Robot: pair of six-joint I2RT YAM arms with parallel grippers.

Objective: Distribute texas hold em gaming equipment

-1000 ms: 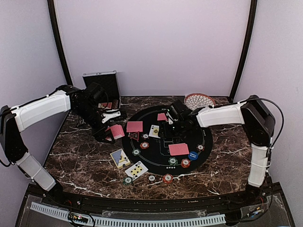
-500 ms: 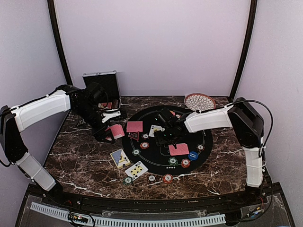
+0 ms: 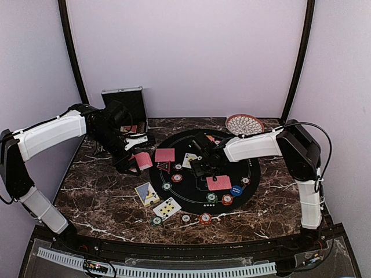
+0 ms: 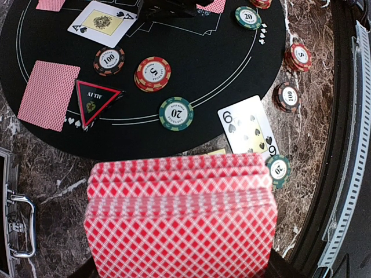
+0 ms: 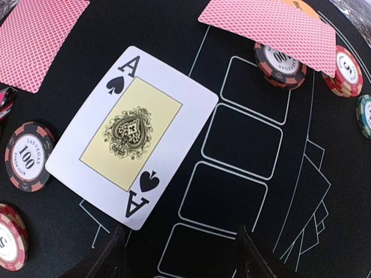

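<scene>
My left gripper (image 3: 131, 163) is shut on a deck of red-backed cards (image 4: 179, 223), held just off the left edge of the black round mat (image 3: 255, 168). The deck hides the fingers in the left wrist view. My right gripper (image 5: 181, 260) is open and empty, low over the mat's printed card boxes, just right of a face-up ace of spades (image 5: 130, 138). It also shows in the top view (image 3: 203, 164). The red-edged black triangle marker (image 4: 93, 101) lies on the mat beside a face-down card (image 4: 49, 94). Chips (image 4: 152, 73) are scattered on the mat.
The silver case (image 3: 123, 104) stands open at the back left, the woven dish (image 3: 244, 124) at the back right. A face-up six of spades (image 4: 249, 128) and several chips (image 4: 288, 97) lie on the marble in front of the mat. Another face-down card (image 3: 218, 183) lies on the mat.
My right gripper has moved down a little, beside the ace of spades. The left arm with the deck has not moved.
</scene>
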